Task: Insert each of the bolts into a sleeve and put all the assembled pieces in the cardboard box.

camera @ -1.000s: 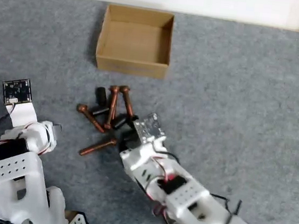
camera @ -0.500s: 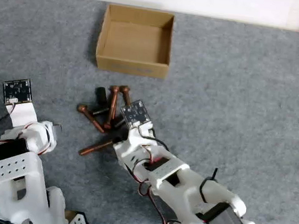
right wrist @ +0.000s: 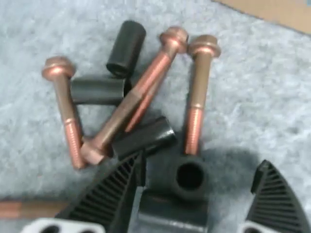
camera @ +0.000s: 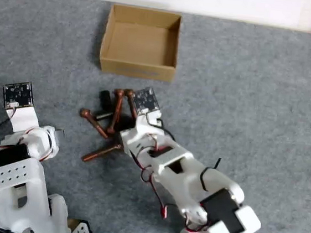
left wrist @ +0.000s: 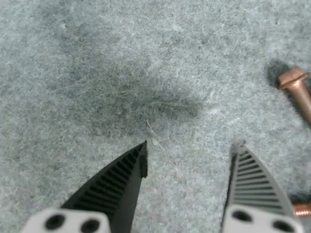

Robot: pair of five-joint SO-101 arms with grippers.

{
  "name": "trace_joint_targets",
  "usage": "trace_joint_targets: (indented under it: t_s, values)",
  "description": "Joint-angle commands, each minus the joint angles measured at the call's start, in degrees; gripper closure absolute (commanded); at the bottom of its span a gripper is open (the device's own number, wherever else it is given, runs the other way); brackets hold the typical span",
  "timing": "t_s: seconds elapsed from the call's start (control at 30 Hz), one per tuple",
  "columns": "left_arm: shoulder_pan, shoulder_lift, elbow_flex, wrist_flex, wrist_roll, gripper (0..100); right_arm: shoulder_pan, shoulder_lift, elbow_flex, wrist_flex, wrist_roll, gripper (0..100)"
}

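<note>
Copper bolts and black sleeves lie piled on the grey carpet in front of the cardboard box (camera: 141, 37). In the right wrist view two bolts (right wrist: 141, 92) cross each other among sleeves (right wrist: 99, 90), and another sleeve (right wrist: 126, 41) lies farther off. My right gripper (right wrist: 203, 160) is open over the pile's near edge. A sleeve (right wrist: 189, 177) sits between its fingers with its bore facing the camera. The right arm (camera: 157, 155) covers part of the pile (camera: 111, 117). My left gripper (left wrist: 191, 145) is open above bare carpet, with a bolt head (left wrist: 293, 80) off to one side.
A single bolt (camera: 101, 152) lies apart from the pile, toward the left arm (camera: 23, 153). The box stands open near the back wall (camera: 212, 0). Bare carpet stretches to the right of the right arm.
The right arm has advanced toward the box, over the pile of bolts and sleeves. The left arm has stayed still.
</note>
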Motion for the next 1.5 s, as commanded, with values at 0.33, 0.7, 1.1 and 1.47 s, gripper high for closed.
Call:
trace_joint_targets:
  t_s: [0.33,0.7,1.1,1.47]
  values:
    - [0.66,-0.22,-0.4,-0.88,-0.26,73,0.84,2.24,-2.24,-0.57,-0.18,96.9]
    - [0.66,-0.13,-0.31,-0.97,-0.26,73,1.01,-17.71,2.59,12.0,-0.18,99.5]
    - [0.84,-0.22,0.92,-2.73,-0.26,73,13.14,-54.81,-3.56,64.92,15.3,99.5]
    - [0.84,-0.22,1.19,-2.9,-0.26,73,23.69,-27.21,-13.85,81.01,21.98,99.5]
